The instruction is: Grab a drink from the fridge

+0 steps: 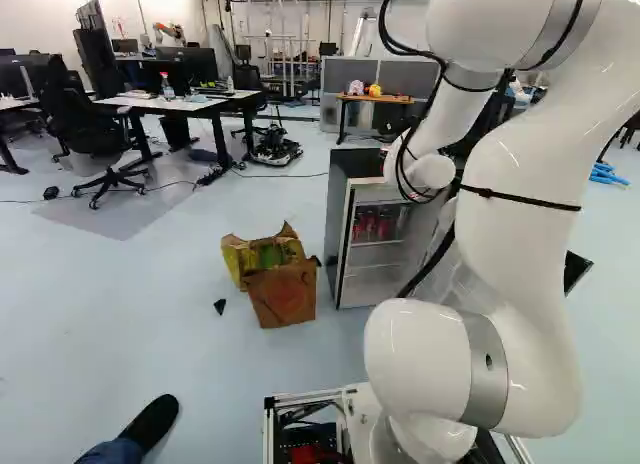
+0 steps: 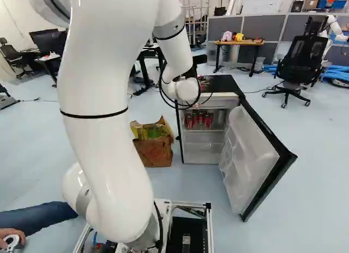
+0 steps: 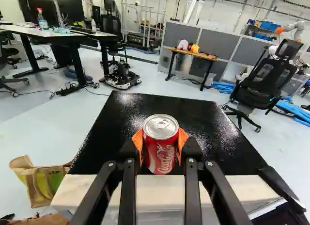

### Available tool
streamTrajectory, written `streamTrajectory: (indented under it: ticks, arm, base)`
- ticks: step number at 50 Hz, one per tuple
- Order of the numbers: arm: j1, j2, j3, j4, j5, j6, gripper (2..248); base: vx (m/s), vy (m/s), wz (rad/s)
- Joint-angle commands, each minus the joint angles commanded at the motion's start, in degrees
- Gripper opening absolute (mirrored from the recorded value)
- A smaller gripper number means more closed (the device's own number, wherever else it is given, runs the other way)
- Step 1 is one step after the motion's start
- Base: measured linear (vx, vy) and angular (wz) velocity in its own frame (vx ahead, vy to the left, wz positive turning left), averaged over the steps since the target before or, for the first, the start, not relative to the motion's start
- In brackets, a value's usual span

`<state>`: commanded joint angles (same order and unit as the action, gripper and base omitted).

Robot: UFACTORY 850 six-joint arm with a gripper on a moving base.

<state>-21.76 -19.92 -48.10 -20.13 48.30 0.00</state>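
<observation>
Can (image 3: pixel 161 146): was pinched between orange pads (image 3: pixel 138 141) near the fridge (image 2: pixel 208 102); plain only in the wrist view.
Fridge: stood open; base views alone showed red cans (image 2: pixel 199 121) inside.

Bags (image 1: pixel 284 294), white desk (image 3: pixel 58 34), black chair (image 2: pixel 306 52).

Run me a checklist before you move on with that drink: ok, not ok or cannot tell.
1. Can gripped from both sides by the claw: ok.
2. Can upright, lid up: ok.
3. Can out of the fridge: ok.
4. Can clear of the black fridge top: cannot tell whether it touches.
5. Fridge door closed: not ok, it stands wide open.
6. Brown paper bag out of the door's way: ok, it stands on the fridge's other side.
</observation>
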Motion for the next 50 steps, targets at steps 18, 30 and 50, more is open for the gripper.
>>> streamTrajectory:
  ticks: [18,30,50]
  arm:
    - [0.9,-2.8,-3.5,2.3,-2.4,0.0,93]
    - [1.2,-4.4,-5.4,3.5,-3.6,0.0,93]
    - [1.2,-4.4,-5.4,3.5,-3.6,2.3,93]
  base:
    - [0.000,0.000,0.000]
    - [0.000,0.000,0.000]
    - [0.000,0.000,0.000]
